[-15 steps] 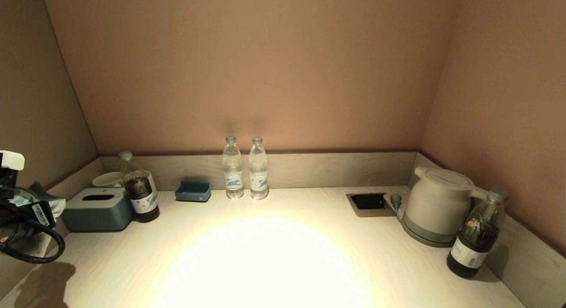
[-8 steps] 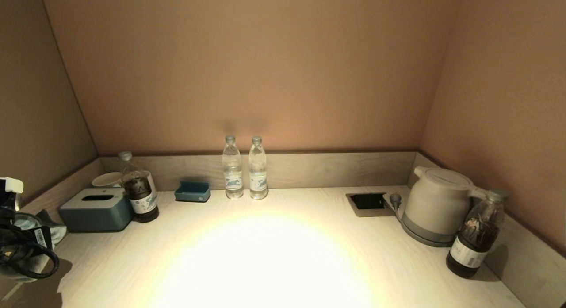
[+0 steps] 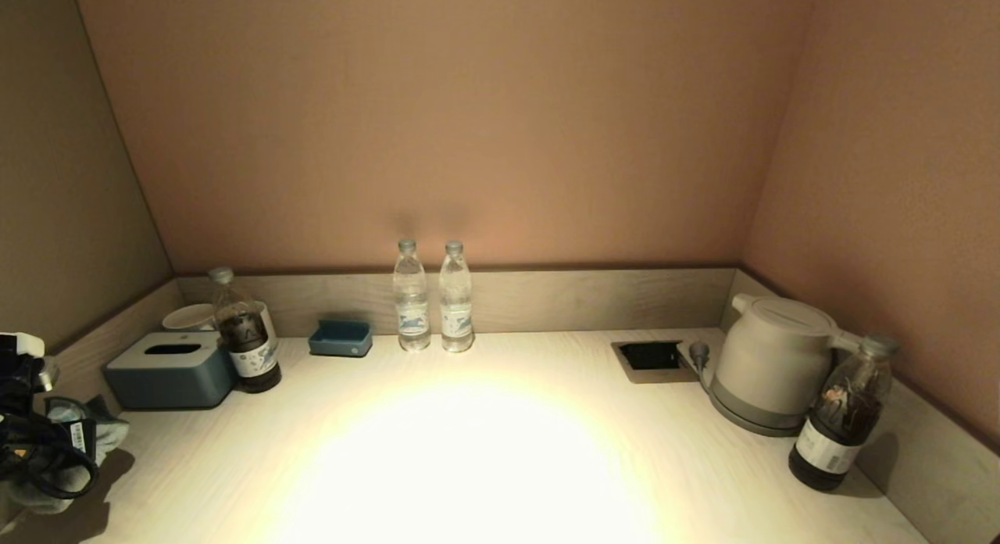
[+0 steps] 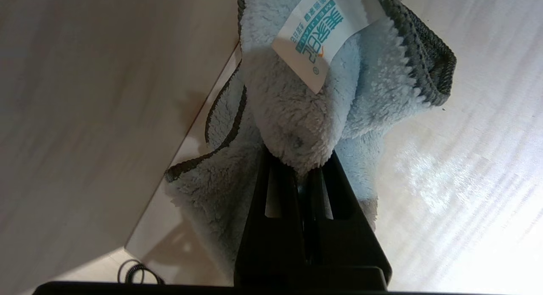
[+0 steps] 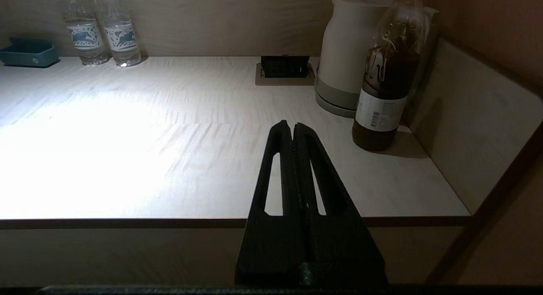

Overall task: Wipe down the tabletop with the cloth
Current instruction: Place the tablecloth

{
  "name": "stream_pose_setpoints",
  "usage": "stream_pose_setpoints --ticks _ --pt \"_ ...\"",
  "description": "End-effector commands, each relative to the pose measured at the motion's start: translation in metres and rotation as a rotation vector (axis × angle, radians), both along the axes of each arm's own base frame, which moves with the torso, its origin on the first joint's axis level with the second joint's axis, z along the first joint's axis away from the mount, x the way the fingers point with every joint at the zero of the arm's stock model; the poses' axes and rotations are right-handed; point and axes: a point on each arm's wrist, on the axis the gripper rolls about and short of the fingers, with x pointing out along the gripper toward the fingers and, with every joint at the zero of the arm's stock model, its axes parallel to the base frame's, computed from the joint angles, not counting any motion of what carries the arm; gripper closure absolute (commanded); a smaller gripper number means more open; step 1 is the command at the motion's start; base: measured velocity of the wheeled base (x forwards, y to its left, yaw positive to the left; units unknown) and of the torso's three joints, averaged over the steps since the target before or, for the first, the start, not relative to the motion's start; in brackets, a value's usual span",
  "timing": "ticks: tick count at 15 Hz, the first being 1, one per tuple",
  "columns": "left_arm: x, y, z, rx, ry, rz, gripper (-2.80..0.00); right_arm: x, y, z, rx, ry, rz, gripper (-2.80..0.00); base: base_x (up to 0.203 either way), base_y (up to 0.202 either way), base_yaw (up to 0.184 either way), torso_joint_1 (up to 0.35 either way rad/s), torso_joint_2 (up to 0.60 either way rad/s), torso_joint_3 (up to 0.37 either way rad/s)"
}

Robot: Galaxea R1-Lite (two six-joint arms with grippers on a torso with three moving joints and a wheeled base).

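Left wrist view shows the left claw (image 4: 303, 165) pinching the blue cloth (image 4: 297, 112) at the table's (image 3: 500, 450) far left edge, while the right claw (image 5: 292, 129) hangs pressed together out front.

Crumpled light-blue cloth (image 4: 297, 112) on the cream tabletop's (image 3: 484, 450) left edge

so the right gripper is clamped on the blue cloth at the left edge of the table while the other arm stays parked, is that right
Not quite: it is the left gripper, not the right, that is clamped on the blue cloth at the tabletop's left edge, as the left wrist view shows. The right gripper is the parked one, shut and empty at the front edge.
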Motion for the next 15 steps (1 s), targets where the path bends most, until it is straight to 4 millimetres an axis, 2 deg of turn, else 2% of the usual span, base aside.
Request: stream_pose_setpoints --ticks 1,6,15 --pt "0.005 0.004 -0.008 0.002 0.025 -0.010 0.00 0.000 0.000 0.000 0.000 -0.001 0.001 0.00 0.000 0.000 0.000 0.000 0.00 0.000" --pt "0.015 0.008 -0.012 0.028 0.046 -0.049 0.00 0.000 0.000 0.000 0.000 0.001 0.000 0.00 0.000 0.000 0.000 0.000 0.00 0.000" --pt "0.016 0.009 -0.017 0.041 0.073 -0.072 0.00 0.000 0.000 0.000 0.000 0.001 0.001 0.00 0.000 0.000 0.000 0.000 0.00 0.000"
